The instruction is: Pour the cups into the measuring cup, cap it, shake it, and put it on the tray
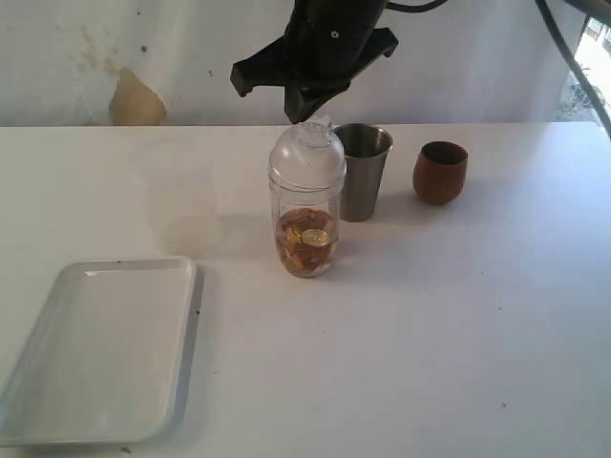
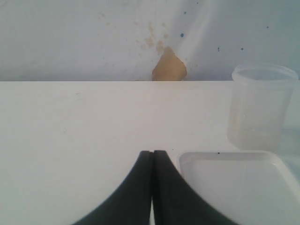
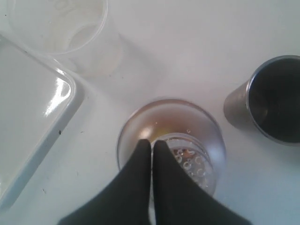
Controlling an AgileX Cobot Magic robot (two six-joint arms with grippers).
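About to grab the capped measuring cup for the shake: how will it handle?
The measuring cup is tall and narrow, so a sideways nudge would probably tip it, though its contents sit low. Its clear plastic looks smooth, likely slippery. The lid seems only seated on top; lifting by it may pull it off.

No readable text, labels, brands, numbers, signs; measuring cup (image 1: 306,239) side too blurred to read.

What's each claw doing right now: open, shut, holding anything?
Left claw: closed, holding nothing.
Right claw: closed, holding nothing, poised over the capped measuring cup.
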